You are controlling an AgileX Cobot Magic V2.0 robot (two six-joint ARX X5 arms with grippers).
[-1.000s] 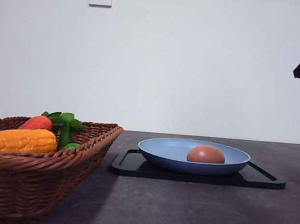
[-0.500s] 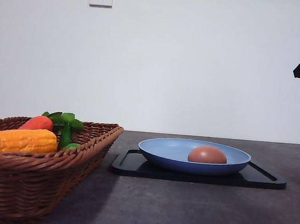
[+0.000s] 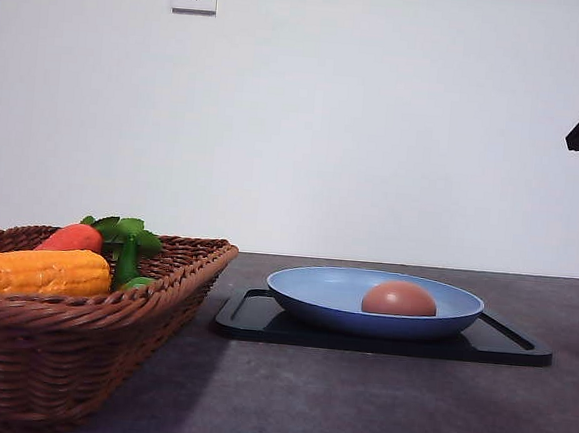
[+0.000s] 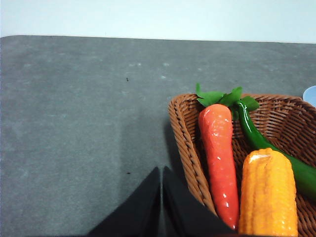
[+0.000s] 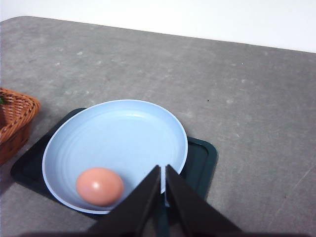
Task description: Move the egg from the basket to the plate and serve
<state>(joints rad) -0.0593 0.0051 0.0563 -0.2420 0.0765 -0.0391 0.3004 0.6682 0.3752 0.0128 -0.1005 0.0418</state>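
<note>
On right of surface [image 3: 375,404]: egg [image 3: 398,299] resting in plate [image 3: 309,288], off centre (free to roll). Light, smooth, brittle; plate rim gives safer hold. Right end effector [image 5: 163,190] pinched together, empty, raised well to right of plate.

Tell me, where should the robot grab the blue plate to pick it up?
Probably the raised rim of the plate on its bare side, coming in from above. The egg lies near the opposite edge, and the rim overhangs the black tray, leaving room underneath.
</note>
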